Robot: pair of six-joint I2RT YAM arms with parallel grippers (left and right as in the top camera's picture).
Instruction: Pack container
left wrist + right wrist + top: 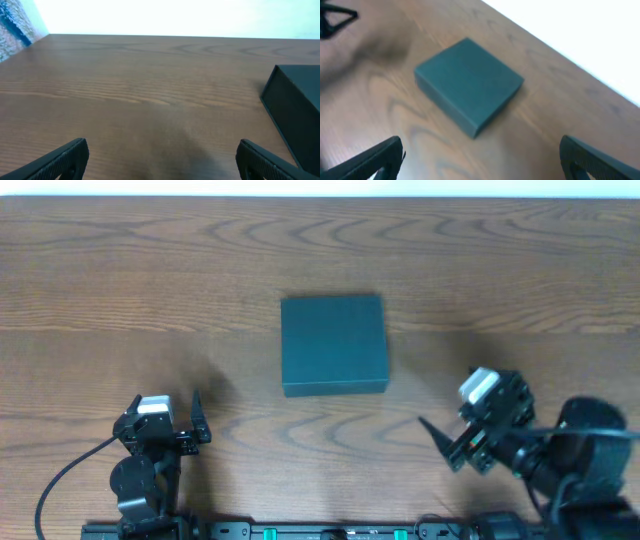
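Observation:
The dark teal-green container (333, 345) lies on the wooden table near the middle with its lid closed. My left gripper (165, 420) is open and empty at the front left, well apart from the container. In the left wrist view its jaws (162, 160) are spread over bare wood, and the container's corner (295, 105) shows at the right edge. My right gripper (460, 420) is open and empty at the front right. In the right wrist view its jaws (482, 157) are spread above the table, with the container (470, 85) ahead of them and not touched.
The wooden table (150, 270) runs to a pale far edge at the top. The left arm's fingers (335, 20) show at the upper left of the right wrist view. No snack packets or other objects are in view.

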